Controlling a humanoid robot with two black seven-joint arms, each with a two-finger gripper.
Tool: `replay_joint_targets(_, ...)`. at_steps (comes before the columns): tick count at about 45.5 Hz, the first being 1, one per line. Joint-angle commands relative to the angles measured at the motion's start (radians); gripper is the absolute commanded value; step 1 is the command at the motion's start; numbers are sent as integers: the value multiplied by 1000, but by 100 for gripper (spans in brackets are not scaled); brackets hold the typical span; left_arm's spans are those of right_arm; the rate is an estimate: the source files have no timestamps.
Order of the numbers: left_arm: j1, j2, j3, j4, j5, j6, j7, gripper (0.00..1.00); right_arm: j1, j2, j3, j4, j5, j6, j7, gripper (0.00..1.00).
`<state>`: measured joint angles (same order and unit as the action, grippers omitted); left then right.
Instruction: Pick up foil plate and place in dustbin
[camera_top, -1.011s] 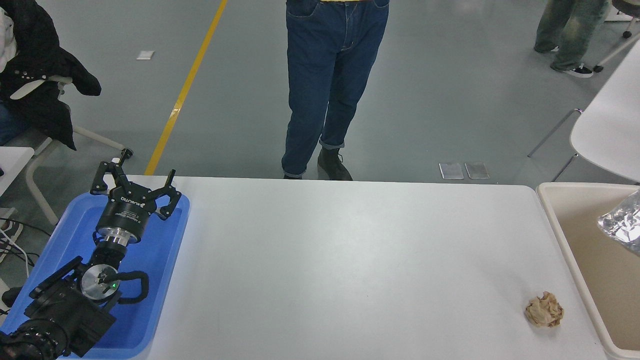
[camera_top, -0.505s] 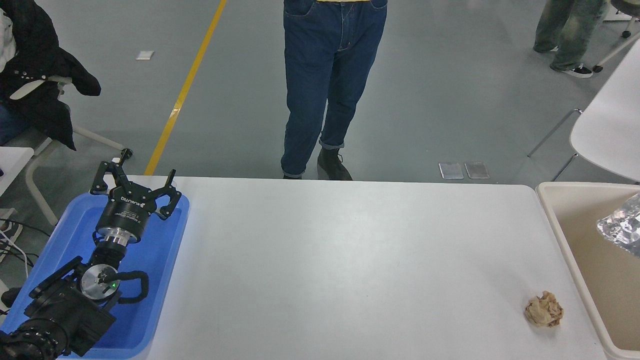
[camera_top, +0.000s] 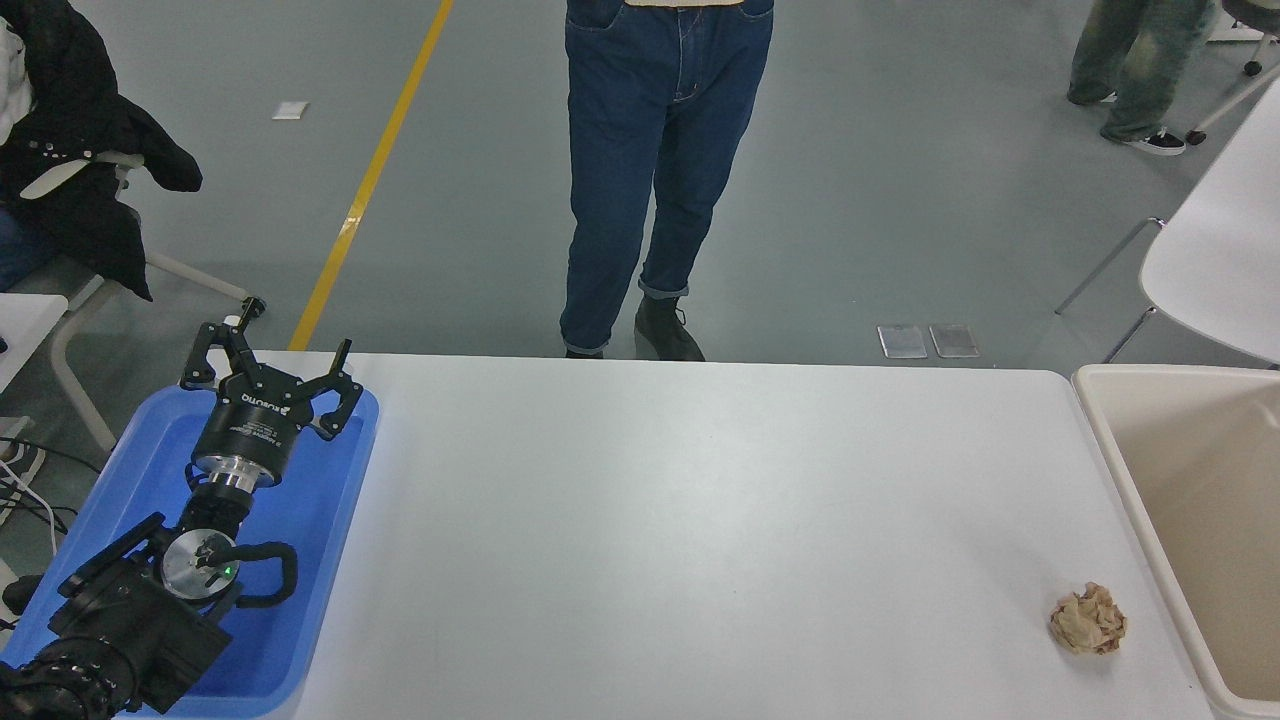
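The beige dustbin (camera_top: 1110, 440) stands at the table's right end, its tan inner walls bare as far as the picture reaches. The foil plate is out of view. My left gripper (camera_top: 272, 348) is open and empty, parked over the blue tray at the lower left. My right arm and its gripper are out of view.
A flat blue tray (camera_top: 330, 500) lies under the left arm at the table's left end. A small brown paper ball (camera_top: 1088, 619) lies near the front right, beside the bin. A person in jeans (camera_top: 650, 180) stands at the far edge. A white table edge (camera_top: 1215, 260) shows at right.
The foil plate, seen over the bin at the right edge earlier, has moved right out of the picture. The left arm has not moved.
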<state>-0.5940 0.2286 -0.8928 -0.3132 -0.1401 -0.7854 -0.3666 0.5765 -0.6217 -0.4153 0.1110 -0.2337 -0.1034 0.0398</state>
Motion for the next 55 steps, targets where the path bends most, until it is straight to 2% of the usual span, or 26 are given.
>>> replay_joint_targets(1,0,0,0,0,-1,0,0,100,34,-9,59,82,1,-10,2,100)
replay_joint_targets(4,0,0,0,0,1,0,0,100,43,-38,96,133,1,-10,3,100)
replay_joint_targets(14,0,0,0,0,-1,0,0,100,155,-305,110,515,-19,-4,3,100)
replay_joint_targets(19,-1,0,0,0,-1,0,0,100,220,-384,81,642,-39,5,3,100)
replay_joint_targets(25,-1,0,0,-1,1,0,1,100,327,-480,-20,820,-153,7,3,100)
replay_joint_targets(32,-1,0,0,0,1,0,2,100,506,-595,-155,1058,-338,8,3,100)
replay_joint_targets(39,-1,0,0,-1,1,0,3,100,605,-625,-217,1229,-460,20,3,100)
replay_joint_targets(45,-3,0,0,-1,1,0,3,100,615,-616,-215,1323,-461,60,-1,100)
replay_joint_targets(55,0,2,0,0,-3,0,0,100,611,-530,-261,1297,-452,73,-9,100)
